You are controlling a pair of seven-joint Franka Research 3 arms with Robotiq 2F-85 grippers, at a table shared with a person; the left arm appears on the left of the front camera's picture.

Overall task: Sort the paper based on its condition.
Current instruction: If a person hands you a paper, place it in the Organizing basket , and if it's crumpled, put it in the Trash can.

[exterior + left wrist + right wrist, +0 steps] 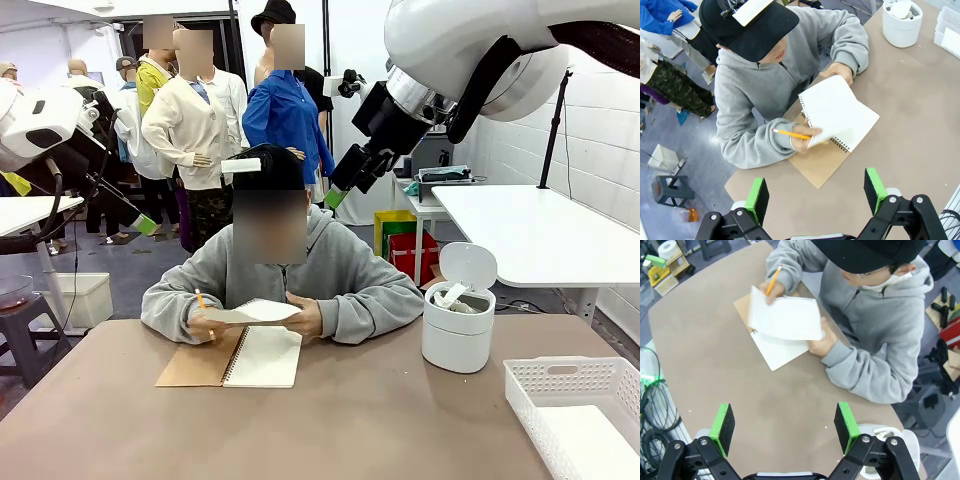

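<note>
My table (360,430) showed a smooth, matt tan top. At seven o'clock in the front view the notebook (195,362) had a dull brown card cover and a wire spiral; the paper (255,313) over it was smooth and white. At four o'clock the bin (455,345) was smooth white plastic, the basket (560,378) perforated plastic. The person's hoodie (350,280) was soft grey cloth. The pads (759,197) on my left gripper (817,192) looked matt green.

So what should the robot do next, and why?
Probably wait with jaws open: the person's hands hold the sheet above the notebook, with a pencil in one hand, so the sheet isn't free to take yet.
</note>
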